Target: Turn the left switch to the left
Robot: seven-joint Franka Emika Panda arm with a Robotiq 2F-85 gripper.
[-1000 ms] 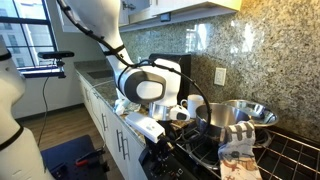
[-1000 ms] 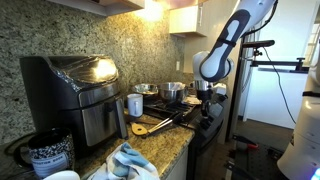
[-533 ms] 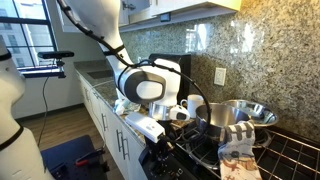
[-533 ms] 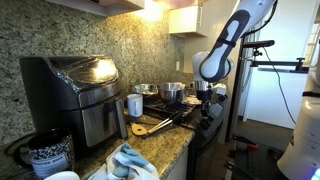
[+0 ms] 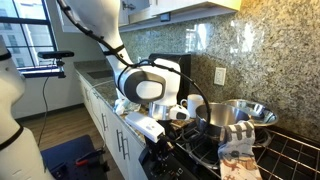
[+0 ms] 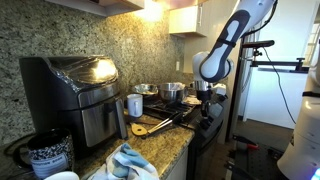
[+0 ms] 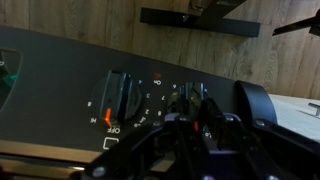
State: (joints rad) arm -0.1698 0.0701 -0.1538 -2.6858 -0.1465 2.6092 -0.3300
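The gripper (image 7: 200,128) at the stove control panel (image 7: 60,70)
The left knob (image 7: 118,95) has its orange mark by OFF; the gripper sits just right of it; fingers too dark to tell whether spread.

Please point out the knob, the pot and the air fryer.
Knob (image 7: 118,94), wrist view, its middle bar.
Pot (image 5: 211,119), in an exterior view, its wall.
Air fryer (image 6: 70,100), in an exterior view, its body.

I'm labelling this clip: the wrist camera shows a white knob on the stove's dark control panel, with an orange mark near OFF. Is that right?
Not quite. The wrist view shows the knob is black, not white. It does sit on the stove's dark control panel, with an orange mark near OFF.
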